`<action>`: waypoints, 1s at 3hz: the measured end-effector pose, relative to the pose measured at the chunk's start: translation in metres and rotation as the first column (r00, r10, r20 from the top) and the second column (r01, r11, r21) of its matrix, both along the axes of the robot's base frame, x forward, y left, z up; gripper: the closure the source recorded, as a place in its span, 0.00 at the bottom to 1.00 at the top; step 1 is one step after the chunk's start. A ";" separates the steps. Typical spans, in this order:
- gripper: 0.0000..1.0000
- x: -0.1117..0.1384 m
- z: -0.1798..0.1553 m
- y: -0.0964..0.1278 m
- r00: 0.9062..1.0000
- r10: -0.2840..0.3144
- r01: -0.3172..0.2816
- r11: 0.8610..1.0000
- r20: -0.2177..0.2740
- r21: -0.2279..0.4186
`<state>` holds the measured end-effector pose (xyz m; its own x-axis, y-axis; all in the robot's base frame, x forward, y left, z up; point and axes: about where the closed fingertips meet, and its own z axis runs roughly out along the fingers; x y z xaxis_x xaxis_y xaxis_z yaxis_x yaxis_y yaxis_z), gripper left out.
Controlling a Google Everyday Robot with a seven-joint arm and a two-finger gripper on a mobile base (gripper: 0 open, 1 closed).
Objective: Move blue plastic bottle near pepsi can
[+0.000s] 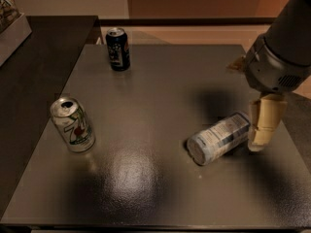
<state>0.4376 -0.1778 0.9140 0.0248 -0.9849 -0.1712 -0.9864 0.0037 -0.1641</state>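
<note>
Lying on its side at right of tabletop (pixel 155 91), base toward camera: blue plastic bottle (pixel 219 137), well apart from pepsi can (pixel 118 49) standing upright at far left. Low at the bottle's cap end, hiding it: gripper (pixel 261 135); jaws released. Upright near left edge: 7UP can (pixel 73 125)

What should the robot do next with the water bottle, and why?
Probably ease the gripper down around the blue plastic bottle. It lies on its side on the table, the gripper right at its cap end, no grip visible yet. The pepsi can stands far off at the back left, so grabbing comes first.
</note>
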 end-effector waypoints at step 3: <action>0.00 -0.012 -0.059 0.005 0.980 0.180 -0.185 0.982 -0.089 -0.047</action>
<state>0.4253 -0.1730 0.8548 0.1929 -0.9731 -0.1260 -0.9800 -0.1845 -0.0752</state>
